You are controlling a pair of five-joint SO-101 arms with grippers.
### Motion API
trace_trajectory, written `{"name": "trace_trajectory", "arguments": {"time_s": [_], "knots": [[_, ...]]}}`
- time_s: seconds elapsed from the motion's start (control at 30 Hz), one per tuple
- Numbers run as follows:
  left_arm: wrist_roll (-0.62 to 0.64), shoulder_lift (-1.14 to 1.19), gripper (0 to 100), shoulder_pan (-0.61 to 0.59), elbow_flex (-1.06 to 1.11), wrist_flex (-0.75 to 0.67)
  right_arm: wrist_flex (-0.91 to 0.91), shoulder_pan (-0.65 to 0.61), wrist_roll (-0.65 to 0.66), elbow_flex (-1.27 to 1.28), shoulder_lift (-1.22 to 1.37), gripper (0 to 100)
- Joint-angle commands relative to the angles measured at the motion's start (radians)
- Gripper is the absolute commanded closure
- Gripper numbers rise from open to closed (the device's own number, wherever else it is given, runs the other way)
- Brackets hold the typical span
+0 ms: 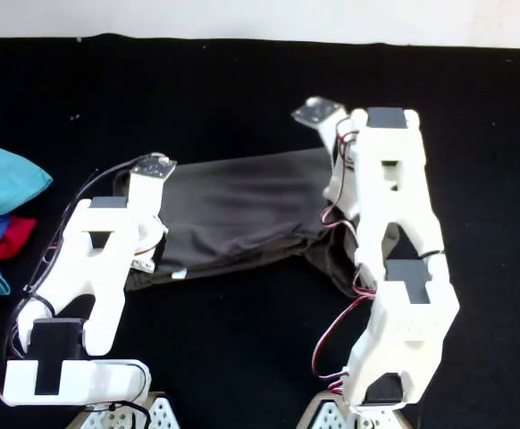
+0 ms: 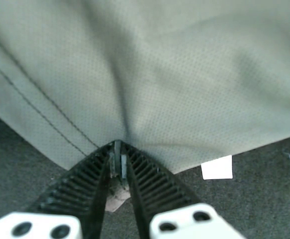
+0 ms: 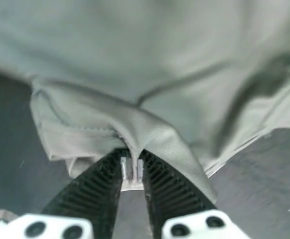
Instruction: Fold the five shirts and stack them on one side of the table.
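**Both grippers pinched on the dark shirt (image 1: 242, 210)**

Your left gripper (image 2: 119, 160) is clamped tight on the shirt's stitched hem, near a white tag (image 2: 217, 168). Your right gripper (image 3: 131, 169) is closed on a bunched fold at the opposite end. The shirt lies between them, rumpled, its long axis running side to side across the black table (image 1: 242, 357). A pile of coloured shirts (image 1: 1, 206) sits well apart, beyond your left arm.

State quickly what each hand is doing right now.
Left hand: closed, gripping the shirt by its edge.
Right hand: closed, gripping a fold of the same shirt.
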Motion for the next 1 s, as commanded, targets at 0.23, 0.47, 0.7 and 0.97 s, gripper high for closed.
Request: {"name": "trace_trajectory", "arguments": {"time_s": [0.23, 0.47, 0.7, 0.97], "knots": [[0.008, 0.016, 99, 0.007, 0.005, -0.012, 0.073, 0.067, 0.129, 0.269, -0.257, 99.2], [0.008, 0.016, 99, 0.007, 0.005, -0.014, -0.174, 0.065, 0.138, 0.691, -0.473, 87.2], [0.008, 0.016, 99, 0.007, 0.005, -0.014, -0.185, 0.062, 0.144, 0.760, -0.613, 71.4], [0.008, 0.016, 99, 0.007, 0.005, -0.014, -0.278, -0.113, 0.138, 0.970, -0.641, 71.1]]}}
